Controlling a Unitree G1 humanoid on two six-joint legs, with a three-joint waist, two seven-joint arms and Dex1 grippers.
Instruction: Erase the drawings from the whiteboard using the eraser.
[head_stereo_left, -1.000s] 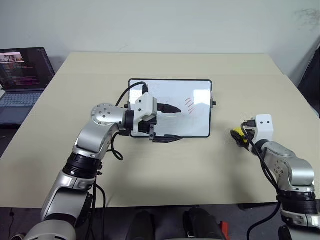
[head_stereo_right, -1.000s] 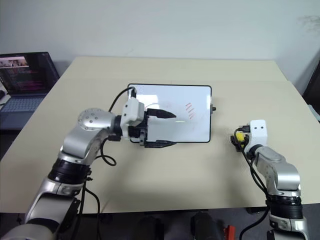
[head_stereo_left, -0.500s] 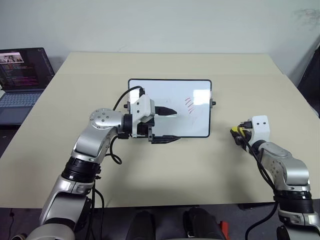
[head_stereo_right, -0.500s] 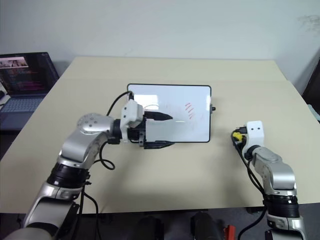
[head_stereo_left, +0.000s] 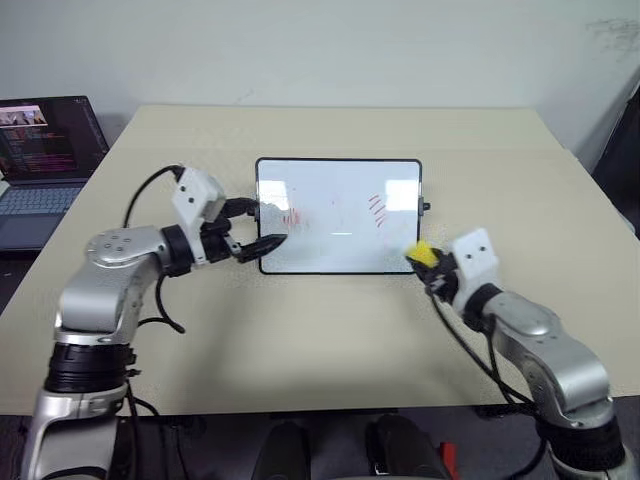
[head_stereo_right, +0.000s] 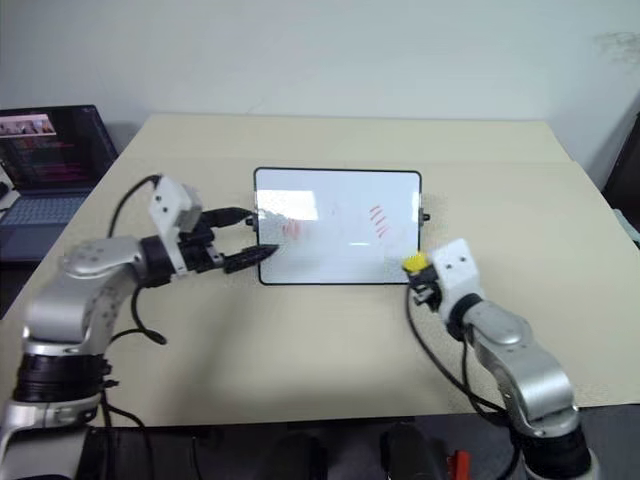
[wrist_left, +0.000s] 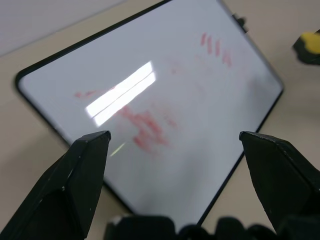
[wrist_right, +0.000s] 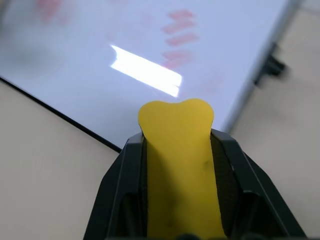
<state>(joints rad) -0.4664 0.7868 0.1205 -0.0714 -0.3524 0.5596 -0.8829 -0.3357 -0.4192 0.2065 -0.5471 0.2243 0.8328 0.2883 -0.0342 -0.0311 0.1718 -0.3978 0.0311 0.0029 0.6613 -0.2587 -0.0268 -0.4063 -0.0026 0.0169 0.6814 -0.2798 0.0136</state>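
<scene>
Right pincer (wrist_right: 177, 200) clamping soft yellow eraser (wrist_right: 179, 165), left pincer (head_stereo_left: 262, 226) gaping beside glossy black-framed whiteboard (head_stereo_left: 340, 240), red drawings (head_stereo_left: 377, 210) showing

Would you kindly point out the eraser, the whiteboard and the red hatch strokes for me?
eraser (head_stereo_left: 422, 252): left eye view, on its yellow top.
whiteboard (head_stereo_left: 340, 245): left eye view, on bare white surface near the lower edge.
red hatch strokes (head_stereo_left: 377, 210): left eye view, middle of the stroke group.

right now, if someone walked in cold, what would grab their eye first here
Likely the yellow eraser, clamped in the right gripper just off the near right corner of the whiteboard. Next, the red drawings on that board at mid-table, with the open left gripper at its left edge.
</scene>
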